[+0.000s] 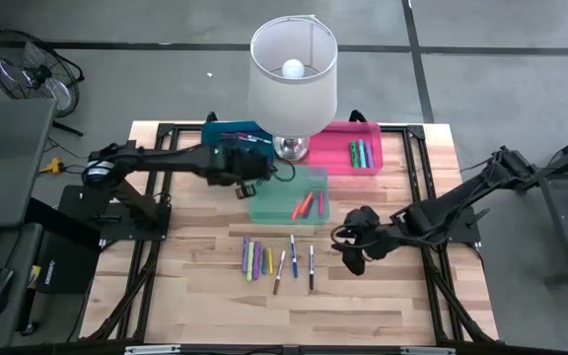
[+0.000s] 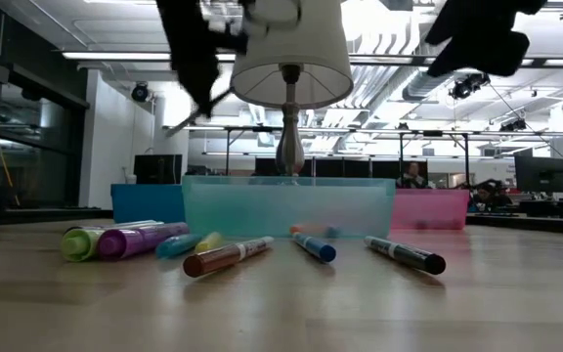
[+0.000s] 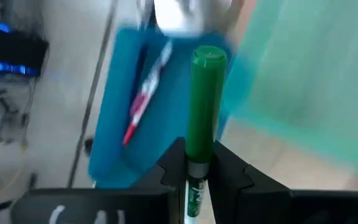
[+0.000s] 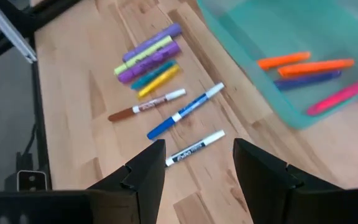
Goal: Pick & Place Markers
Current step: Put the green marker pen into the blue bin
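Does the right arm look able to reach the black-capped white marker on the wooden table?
Probably yes: the right claw hangs part open, well above and to the right of the black-capped white marker, with nothing between them.

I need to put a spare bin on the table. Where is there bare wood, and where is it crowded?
Bare wood lies on the table left of the loose markers and along the front edge. It is crowded around the lamp, teal bin and pink bin.
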Robot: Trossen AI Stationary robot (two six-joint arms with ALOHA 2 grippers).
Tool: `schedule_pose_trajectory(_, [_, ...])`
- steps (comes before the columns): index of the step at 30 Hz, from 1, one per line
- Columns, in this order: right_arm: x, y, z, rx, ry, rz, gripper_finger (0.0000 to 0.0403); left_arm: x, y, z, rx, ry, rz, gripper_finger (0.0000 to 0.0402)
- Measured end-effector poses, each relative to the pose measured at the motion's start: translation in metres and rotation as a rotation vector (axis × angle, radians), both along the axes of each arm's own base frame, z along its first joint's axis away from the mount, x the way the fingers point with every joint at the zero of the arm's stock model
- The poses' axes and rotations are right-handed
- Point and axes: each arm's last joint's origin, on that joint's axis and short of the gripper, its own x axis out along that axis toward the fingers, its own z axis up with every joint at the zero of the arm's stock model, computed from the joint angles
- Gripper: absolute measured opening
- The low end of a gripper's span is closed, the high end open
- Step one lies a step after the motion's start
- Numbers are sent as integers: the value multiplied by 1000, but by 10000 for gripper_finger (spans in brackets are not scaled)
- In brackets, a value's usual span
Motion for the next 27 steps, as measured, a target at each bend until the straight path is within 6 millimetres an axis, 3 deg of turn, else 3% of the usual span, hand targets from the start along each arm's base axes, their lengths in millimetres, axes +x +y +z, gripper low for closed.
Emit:
schedule_pose_trajectory(3, [4,2,-7,26,22,-26,177,2,23,-7,-12,60,-12,35])
schedule_pose_trajectory(12, [12,6,-17,85,25,-120,177,-21,73,-46,-76,258,-17,35])
schedule_pose_trajectory(21, [13,5,-16,107,-12,-200,177,-42,88,-89,-14,388,-27,35])
schedule_pose_trajectory(27, [14,5,-15,133,-31,-223,177,-47,97,-101,5,387,-41,47])
